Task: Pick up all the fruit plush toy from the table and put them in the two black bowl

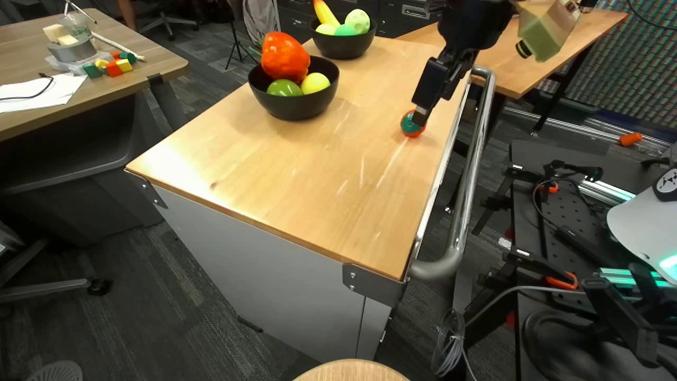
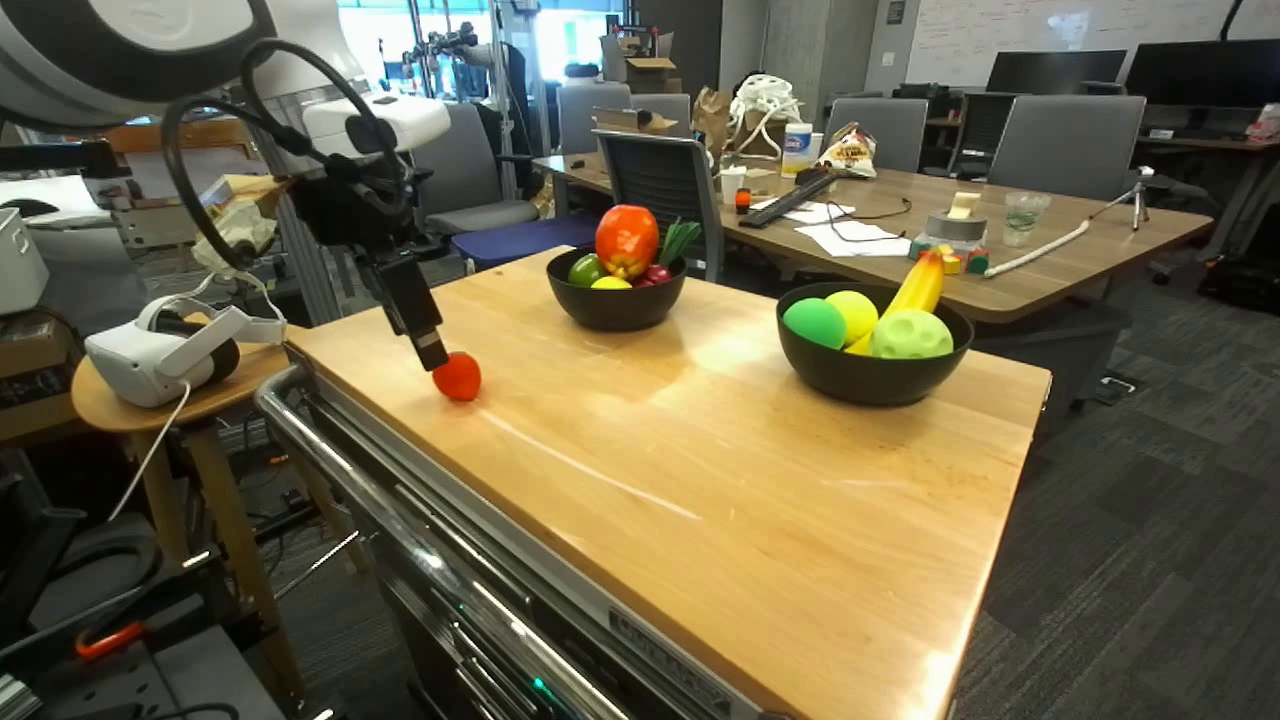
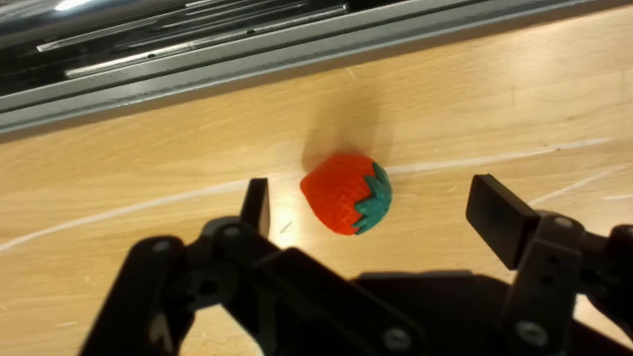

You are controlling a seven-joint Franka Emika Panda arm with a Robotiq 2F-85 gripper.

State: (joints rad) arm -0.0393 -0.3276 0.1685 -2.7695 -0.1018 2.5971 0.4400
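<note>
On the pale wooden cart top [image 1: 301, 196], near its edge, a toy strawberry [image 3: 339, 195] shows between the wide-spread fingers [image 3: 502, 222] of the gripper [image 3: 374, 210] (wrist view). Probably light and squashy, it wants a gentle pinch across its middle; the tapered tip could slip.

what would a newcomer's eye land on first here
Probably the big red-orange toy, sticking up high from a black bowl. Next, the green-topped red strawberry, lying on the wooden tabletop near the open gripper. Then perhaps the yellow banana, poking up from the other black bowl.
</note>
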